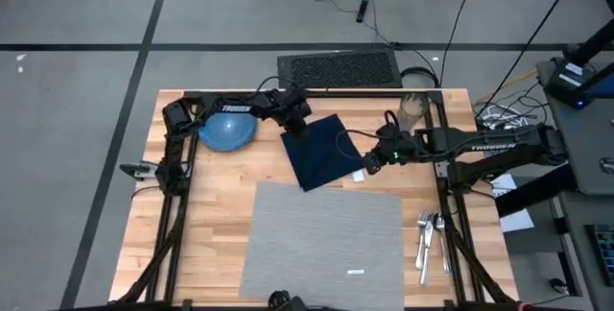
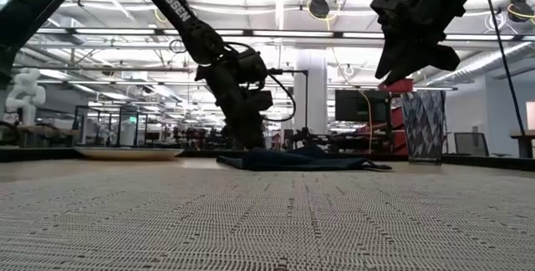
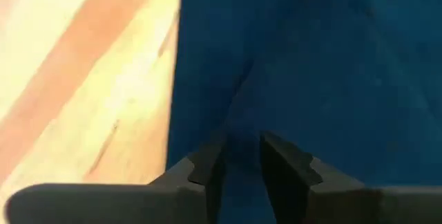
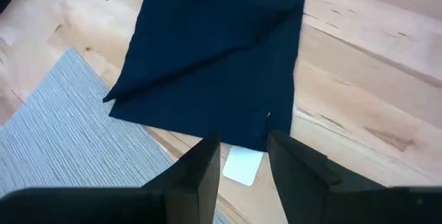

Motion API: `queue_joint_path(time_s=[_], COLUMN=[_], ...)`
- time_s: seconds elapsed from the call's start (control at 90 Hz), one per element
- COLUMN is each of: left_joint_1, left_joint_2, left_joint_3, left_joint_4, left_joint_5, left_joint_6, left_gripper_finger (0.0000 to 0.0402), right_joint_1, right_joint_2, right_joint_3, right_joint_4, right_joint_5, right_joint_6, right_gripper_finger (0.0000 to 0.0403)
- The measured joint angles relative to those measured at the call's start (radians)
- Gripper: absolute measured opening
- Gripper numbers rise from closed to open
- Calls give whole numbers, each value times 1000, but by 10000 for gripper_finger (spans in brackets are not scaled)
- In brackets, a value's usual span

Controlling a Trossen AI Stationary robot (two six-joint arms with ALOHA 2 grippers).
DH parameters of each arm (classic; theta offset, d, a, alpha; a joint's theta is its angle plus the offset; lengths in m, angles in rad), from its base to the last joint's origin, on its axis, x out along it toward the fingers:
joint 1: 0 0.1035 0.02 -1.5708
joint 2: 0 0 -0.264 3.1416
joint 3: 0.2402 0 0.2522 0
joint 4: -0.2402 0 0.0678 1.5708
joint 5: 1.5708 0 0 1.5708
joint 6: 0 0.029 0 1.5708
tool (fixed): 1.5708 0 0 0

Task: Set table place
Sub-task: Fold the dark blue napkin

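Placemat (image 1: 326, 239) laid flat at bench (image 1: 216, 215) front; napkin (image 1: 321, 150), blue bowl (image 1: 227, 130), cutlery (image 1: 429, 234) still off it. Left gripper (image 1: 293, 122) down at napkin edge, right gripper (image 1: 372, 160) above; both jaws parted, empty.

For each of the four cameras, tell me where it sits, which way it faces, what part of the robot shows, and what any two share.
High: overhead, straight down on the butcher-block wooden table; both arms show.
Low: table height, level across the light-grey woven placemat; both arms show.
Left wrist: on the left arm, facing the dark navy cloth napkin; left gripper open.
Right wrist: on the right arm, above the napkin's edge; right gripper open.
All four share the napkin.
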Motion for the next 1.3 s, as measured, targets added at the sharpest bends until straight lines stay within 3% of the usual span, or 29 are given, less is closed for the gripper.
queue_joint_path(time_s=[0.1,0.222,0.456,0.6,0.767,0.989,1.3], left_joint_1=[0,-9,-22,-49,-43,33,34], left_joint_2=[0,0,-30,-30,-29,-28,-12], left_joint_3=[0,1,40,52,52,45,37], left_joint_4=[-3,4,6,7,-7,-51,-79], left_joint_5=[83,118,328,308,-14,41,114], left_joint_6=[15,17,8,9,-53,-62,-57], left_gripper_finger=[8,1,0,0,0,21,128], right_joint_1=[0,0,0,0,0,-5,-5], right_joint_2=[0,0,0,0,0,0,0], right_joint_3=[0,0,0,0,0,0,0], right_joint_4=[0,1,9,8,4,-9,-11], right_joint_5=[0,0,0,2,19,22,20], right_joint_6=[12,15,15,19,45,48,43], right_gripper_finger=[109,109,109,110,110,110,110])
